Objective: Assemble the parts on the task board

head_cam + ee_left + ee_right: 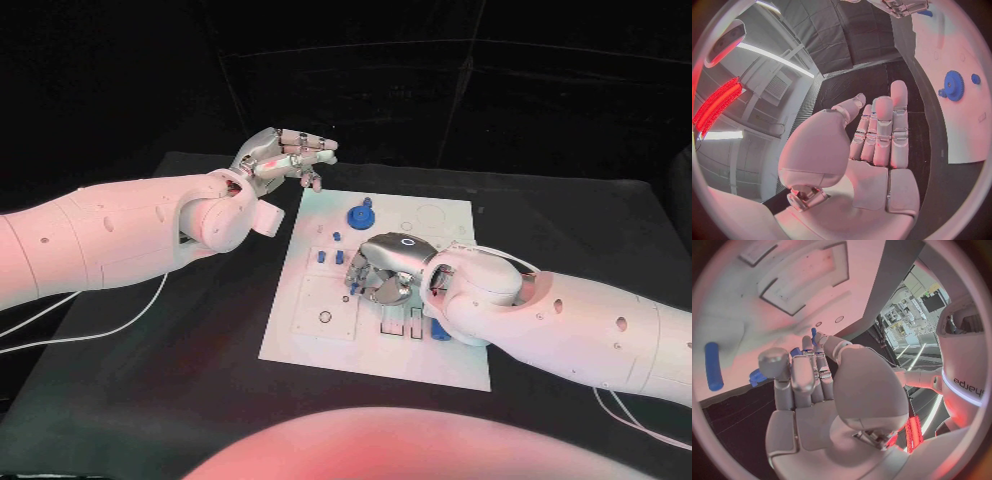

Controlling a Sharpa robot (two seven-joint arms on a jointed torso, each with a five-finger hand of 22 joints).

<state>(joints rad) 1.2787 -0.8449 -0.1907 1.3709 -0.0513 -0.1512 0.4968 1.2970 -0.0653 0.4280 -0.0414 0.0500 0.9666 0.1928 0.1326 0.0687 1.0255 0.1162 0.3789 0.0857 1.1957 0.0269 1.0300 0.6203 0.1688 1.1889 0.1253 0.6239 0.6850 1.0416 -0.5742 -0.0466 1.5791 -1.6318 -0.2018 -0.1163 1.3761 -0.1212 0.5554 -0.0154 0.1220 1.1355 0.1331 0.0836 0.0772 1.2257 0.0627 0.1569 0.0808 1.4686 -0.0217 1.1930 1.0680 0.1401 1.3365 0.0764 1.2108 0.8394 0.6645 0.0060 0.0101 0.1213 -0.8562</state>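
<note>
The white task board lies in the middle of the black table. A blue gear stands near its far edge, and small blue parts stand below it. My left hand is raised beyond the board's far left corner, fingers straight, holding nothing. Palm down, my right hand hovers low over the board's middle. A thin blue part shows right at its fingertips; whether it is pinched or stands on the board I cannot tell. A blue cylinder lies on the board nearby.
The blue cylinder lies on the board just beside my right forearm. A white cable trails over the table under my left arm. Rectangular recesses are cut into the board.
</note>
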